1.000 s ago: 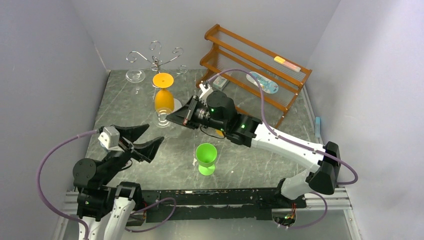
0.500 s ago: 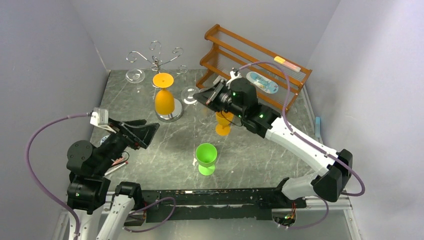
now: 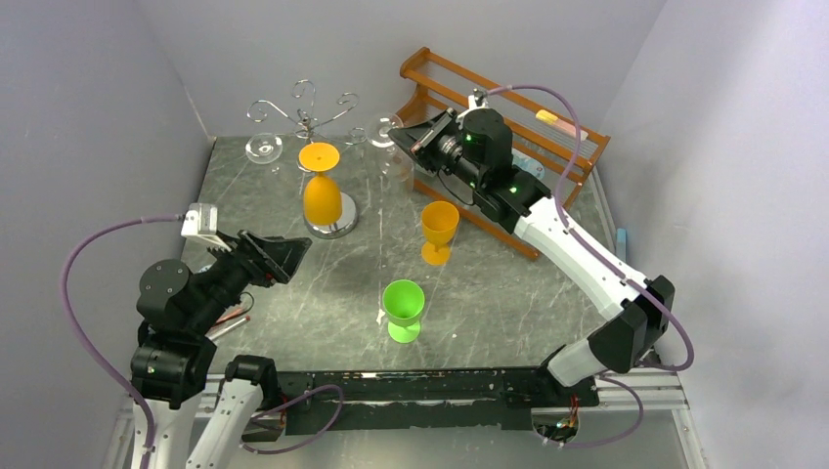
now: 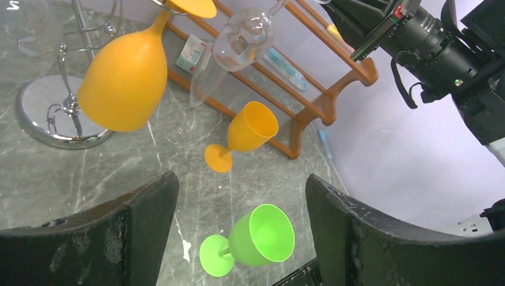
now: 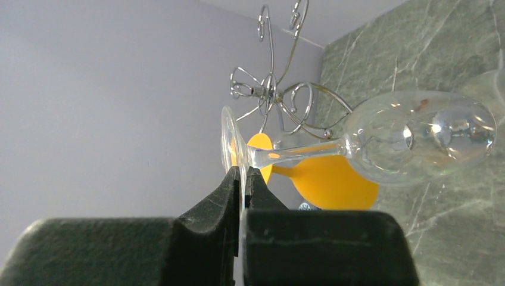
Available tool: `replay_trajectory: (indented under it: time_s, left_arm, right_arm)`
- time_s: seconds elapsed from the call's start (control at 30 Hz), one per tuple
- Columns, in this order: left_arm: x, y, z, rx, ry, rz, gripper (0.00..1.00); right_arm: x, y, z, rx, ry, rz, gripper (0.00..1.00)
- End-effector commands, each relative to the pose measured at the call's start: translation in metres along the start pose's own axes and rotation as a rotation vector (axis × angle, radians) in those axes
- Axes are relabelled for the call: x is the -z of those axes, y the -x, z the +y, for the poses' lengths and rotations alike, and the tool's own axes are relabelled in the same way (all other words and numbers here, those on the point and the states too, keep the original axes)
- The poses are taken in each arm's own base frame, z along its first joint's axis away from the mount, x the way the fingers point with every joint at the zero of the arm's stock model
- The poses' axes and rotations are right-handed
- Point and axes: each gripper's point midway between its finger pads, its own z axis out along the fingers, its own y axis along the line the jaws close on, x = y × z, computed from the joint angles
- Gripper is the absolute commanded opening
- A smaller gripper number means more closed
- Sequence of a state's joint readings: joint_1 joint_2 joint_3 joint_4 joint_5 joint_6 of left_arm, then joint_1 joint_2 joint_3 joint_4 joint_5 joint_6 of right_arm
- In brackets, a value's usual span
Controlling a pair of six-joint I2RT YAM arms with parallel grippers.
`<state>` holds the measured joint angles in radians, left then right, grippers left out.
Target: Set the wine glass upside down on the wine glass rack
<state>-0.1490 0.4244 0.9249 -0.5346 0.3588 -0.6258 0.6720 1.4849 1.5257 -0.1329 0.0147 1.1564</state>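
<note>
At the far left, the left end effector [image 3: 291, 256], black and two-fingered, is hovering above the grey-green marbled desk [image 3: 323, 322] with its fingers spread wide, gripping nothing. Behind it, at the back of the desk, one shiny silver wire wine glass rack [image 3: 307, 122] is standing on its round mirrored base, with curled scroll arms on top. Two glasses are hanging from it upside down. One is a clear glass [image 3: 264, 149] on the rack's left side. The other is an opaque orange hanging glass [image 3: 322, 198], whose bowl is dangling close to the base. Further right, one bright green goblet [image 3: 403, 303] is standing upright near the front middle of the desk. One orange standing glass [image 3: 440, 223] is upright behind it, well apart from the rack. Above and behind these, the clear stemmed wine glass [image 5: 417, 140] is being held in the air just beside the rack's right-hand curls, not hung on them, with its bowl slanting down. The right end effector [image 5: 243, 179] is pinching the rim of that glass's round foot, its two dark fingers pressed together on the thin edge. That is making six glasses in all: three clear (one more is standing on the desk), two orange, one green. At the far right, one brown wooden two-tier shelf [image 4: 364, 68] is standing against the back corner, behind the right arm.
</note>
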Motion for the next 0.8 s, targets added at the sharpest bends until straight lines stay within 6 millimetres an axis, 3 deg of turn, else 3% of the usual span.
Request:
replay_trajectory:
  time_s: [0.0, 0.3, 0.77]
  left_arm:
    - [0.003, 0.002, 0.004, 0.018, 0.046, 0.002, 0.82]
    - [-0.001, 0.001, 0.009, 0.025, 0.061, 0.006, 0.82]
    - [0.001, -0.004, 0.016, 0.027, 0.095, 0.023, 0.81]
  right_arm:
    - [-0.002, 0.012, 0.024, -0.040, 0.077, -0.029, 0.00]
    - [0.005, 0.016, 0.036, -0.035, 0.113, -0.036, 0.00]
    - [-0.025, 0.035, 0.033, -0.003, 0.116, -0.099, 0.00]
